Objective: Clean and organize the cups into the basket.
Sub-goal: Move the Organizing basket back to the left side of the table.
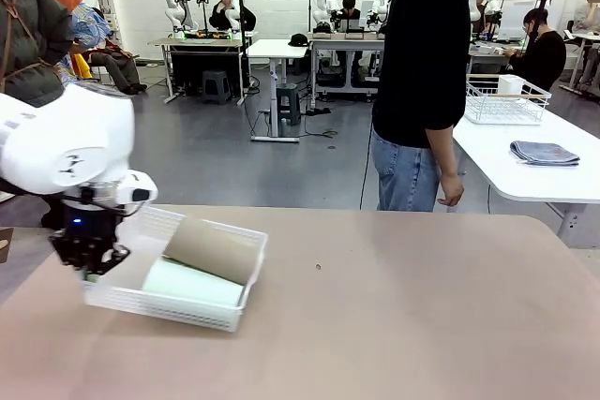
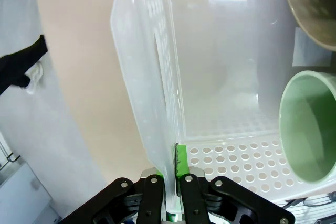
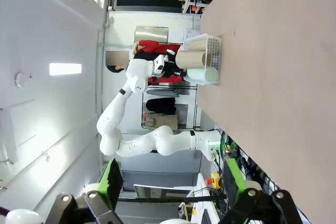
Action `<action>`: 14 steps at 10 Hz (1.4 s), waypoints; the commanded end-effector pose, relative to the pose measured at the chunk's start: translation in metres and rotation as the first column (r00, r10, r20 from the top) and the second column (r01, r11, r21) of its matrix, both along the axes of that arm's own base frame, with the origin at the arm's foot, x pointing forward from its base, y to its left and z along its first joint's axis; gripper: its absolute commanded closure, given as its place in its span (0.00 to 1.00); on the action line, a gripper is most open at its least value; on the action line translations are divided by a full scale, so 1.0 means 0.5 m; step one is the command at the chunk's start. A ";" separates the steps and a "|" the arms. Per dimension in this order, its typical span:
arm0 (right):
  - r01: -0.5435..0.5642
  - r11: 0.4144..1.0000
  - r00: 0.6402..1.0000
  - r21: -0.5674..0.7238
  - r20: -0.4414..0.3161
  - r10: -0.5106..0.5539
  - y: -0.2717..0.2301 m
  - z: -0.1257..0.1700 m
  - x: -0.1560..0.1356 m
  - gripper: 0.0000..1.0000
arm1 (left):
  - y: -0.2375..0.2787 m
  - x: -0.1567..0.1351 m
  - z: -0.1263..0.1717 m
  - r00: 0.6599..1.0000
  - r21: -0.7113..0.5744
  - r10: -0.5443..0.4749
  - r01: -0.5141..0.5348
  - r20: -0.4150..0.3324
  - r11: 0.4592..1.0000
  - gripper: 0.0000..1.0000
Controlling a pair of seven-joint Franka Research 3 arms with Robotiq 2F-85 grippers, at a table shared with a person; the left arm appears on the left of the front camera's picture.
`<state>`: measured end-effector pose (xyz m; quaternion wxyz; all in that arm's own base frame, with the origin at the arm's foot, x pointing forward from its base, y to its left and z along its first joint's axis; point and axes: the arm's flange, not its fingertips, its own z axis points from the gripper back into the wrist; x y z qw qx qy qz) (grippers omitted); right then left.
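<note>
on the near left of the table (image 1: 394, 306), i see the basket (image 1: 159, 304) lying slightly askew, with my left gripper (image 1: 91, 255) clamped on its left end wall. from the left wrist view the fingers (image 2: 152, 192) pinch the thin perforated wall of the basket (image 2: 152, 77) between the green pads, one pad inside and one outside. two cups lie on their sides in the basket: the brown-tan cup (image 1: 212, 250) toward the far side and the pale mint green cup (image 1: 192, 284) beside it on the near side, the two touching or very nearly so, though i can't be certain from this angle. in the left wrist view their open mouths face the camera, mint green cup (image 2: 310, 127) below, brown-tan cup (image 2: 315, 3) at the top corner. my right gripper (image 3: 170, 195) is spread wide with nothing between its fingers, raised off to the side, well apart from the basket (image 3: 209, 59). a person (image 1: 422, 72) stands at the far edge of the table, one hand (image 1: 452, 190) hanging by the side.
</note>
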<state>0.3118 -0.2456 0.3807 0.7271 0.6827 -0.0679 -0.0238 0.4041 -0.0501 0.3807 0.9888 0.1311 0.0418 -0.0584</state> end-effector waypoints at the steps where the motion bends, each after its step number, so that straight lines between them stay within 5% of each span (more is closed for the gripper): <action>1: -0.003 1.000 1.000 -0.018 -0.023 0.003 0.002 0.008 -0.001 0.00 | 0.066 0.001 -0.019 0.999 0.036 0.008 -0.006 -0.034 0.999 0.96; 4: -0.003 1.000 1.000 -0.018 -0.023 0.003 0.002 0.008 -0.001 0.00 | 0.159 0.008 -0.022 0.985 -0.023 0.163 -0.165 -0.062 0.986 0.96; 5: -0.003 1.000 1.000 -0.018 -0.023 0.003 0.002 0.008 -0.001 0.00 | 0.108 0.001 -0.010 0.998 -0.025 0.058 -0.059 -0.038 0.998 0.96; 11: -0.003 1.000 1.000 -0.018 -0.023 0.003 0.002 0.008 -0.001 0.00 | 0.108 0.001 -0.010 0.998 -0.025 0.058 -0.059 -0.038 0.998 0.96; 14: -0.003 1.000 1.000 -0.018 -0.023 0.003 0.002 0.008 -0.001 0.00 | 0.190 -0.009 -0.008 0.990 -0.026 0.139 -0.140 -0.027 0.990 0.96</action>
